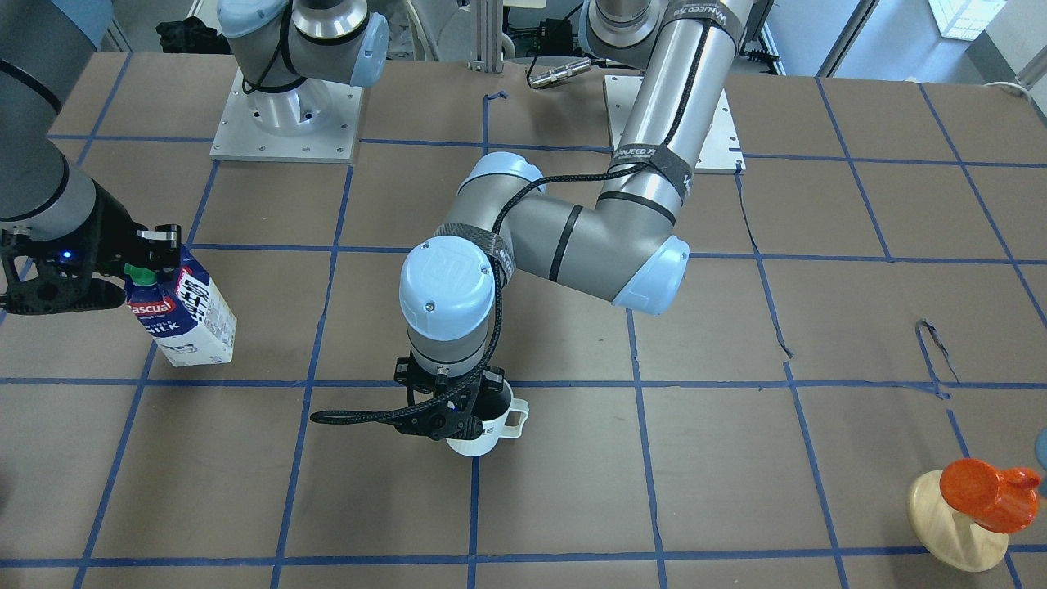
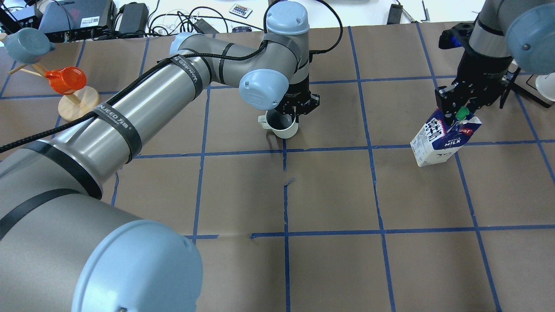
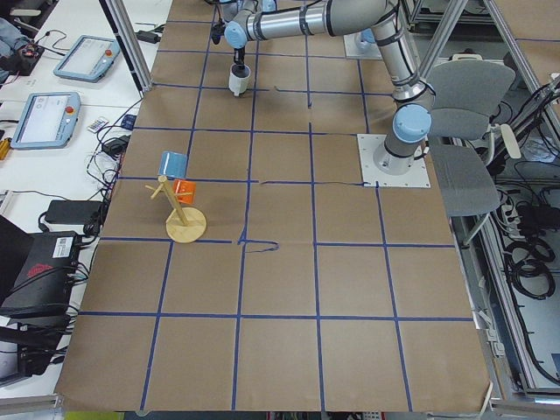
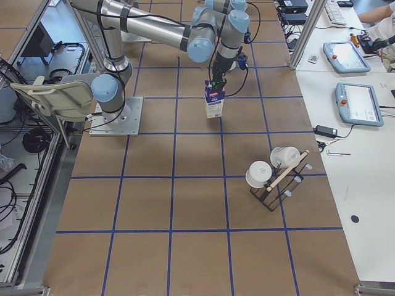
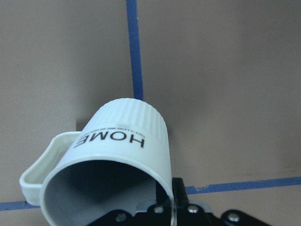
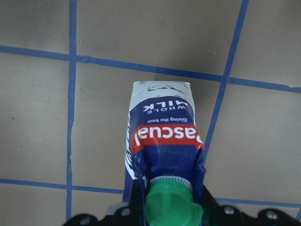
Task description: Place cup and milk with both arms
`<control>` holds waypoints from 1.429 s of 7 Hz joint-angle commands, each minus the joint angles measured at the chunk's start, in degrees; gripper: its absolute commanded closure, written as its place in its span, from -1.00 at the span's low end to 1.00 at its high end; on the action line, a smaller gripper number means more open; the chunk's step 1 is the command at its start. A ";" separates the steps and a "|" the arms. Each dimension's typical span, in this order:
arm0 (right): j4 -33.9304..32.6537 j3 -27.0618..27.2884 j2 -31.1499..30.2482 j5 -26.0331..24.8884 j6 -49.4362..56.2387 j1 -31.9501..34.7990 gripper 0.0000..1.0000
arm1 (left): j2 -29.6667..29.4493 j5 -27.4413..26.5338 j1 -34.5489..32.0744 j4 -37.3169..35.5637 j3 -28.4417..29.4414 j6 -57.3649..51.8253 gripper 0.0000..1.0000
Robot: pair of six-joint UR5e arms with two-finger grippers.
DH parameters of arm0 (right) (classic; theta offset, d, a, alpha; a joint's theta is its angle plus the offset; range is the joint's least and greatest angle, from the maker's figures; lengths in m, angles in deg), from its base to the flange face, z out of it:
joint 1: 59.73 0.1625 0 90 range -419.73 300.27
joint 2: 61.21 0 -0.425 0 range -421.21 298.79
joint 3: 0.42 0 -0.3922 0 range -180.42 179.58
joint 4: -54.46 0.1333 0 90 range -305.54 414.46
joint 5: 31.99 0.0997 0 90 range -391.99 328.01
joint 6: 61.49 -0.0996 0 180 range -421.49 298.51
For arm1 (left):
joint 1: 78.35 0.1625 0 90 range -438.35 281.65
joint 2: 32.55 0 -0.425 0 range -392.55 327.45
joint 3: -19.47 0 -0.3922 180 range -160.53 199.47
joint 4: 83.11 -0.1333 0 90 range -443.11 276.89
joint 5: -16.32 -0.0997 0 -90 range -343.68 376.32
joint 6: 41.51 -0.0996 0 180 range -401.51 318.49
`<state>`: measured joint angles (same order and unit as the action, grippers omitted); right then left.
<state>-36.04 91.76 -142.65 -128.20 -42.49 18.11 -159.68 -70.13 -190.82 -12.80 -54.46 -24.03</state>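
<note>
Currently L gripper [image 1: 450, 417] pinches HOME mug [image 1: 492, 432] rim, centre-frame: prob stiff, slippery, breakable. R gripper [image 1: 147, 260] clamps Pascual carton [image 1: 195, 317] gable, left edge: prob crushable.

I count two grey arms, the left arm [image 2: 130, 117] and the right arm [image 2: 490, 26]; two pincers, the left pincer [image 2: 297, 107] and the right pincer [image 2: 458, 109]; one HOME mug [image 2: 284, 126]; one milk carton [image 2: 435, 145]; one wooden stand [image 2: 78, 106] carrying one orange cup [image 2: 65, 80] and one blue cup [image 2: 26, 43]; one wire rack [image 4: 271, 192] with two white cups, a lower white cup [image 4: 258, 174] and an upper white cup [image 4: 284, 155]; one tabletop [image 2: 329, 195].
</note>
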 commanded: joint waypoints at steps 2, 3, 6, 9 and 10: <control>1.47 -1.47 0.14 0.50 -7.63 0.47 0.77 | 1.96 0.32 1.01 -0.88 0.19 -0.51 -0.94; 1.29 -1.65 0.23 3.72 -8.53 0.56 0.75 | 4.49 0.32 3.54 -0.01 0.10 -3.82 -0.94; -0.47 -4.88 3.82 6.38 -12.81 3.71 0.75 | 15.90 2.43 11.63 15.22 -0.51 -14.19 -0.87; -1.08 -13.58 11.02 5.60 -15.55 11.87 0.73 | 27.34 1.55 17.88 24.42 -4.79 -17.92 -1.00; -0.99 -16.39 14.00 5.86 -17.57 13.47 0.73 | 30.59 1.55 19.46 24.08 -9.08 -18.00 -1.00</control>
<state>-37.01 79.00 -132.18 -122.49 -57.64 29.01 -133.39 -68.55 -173.47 10.50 -59.15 -41.73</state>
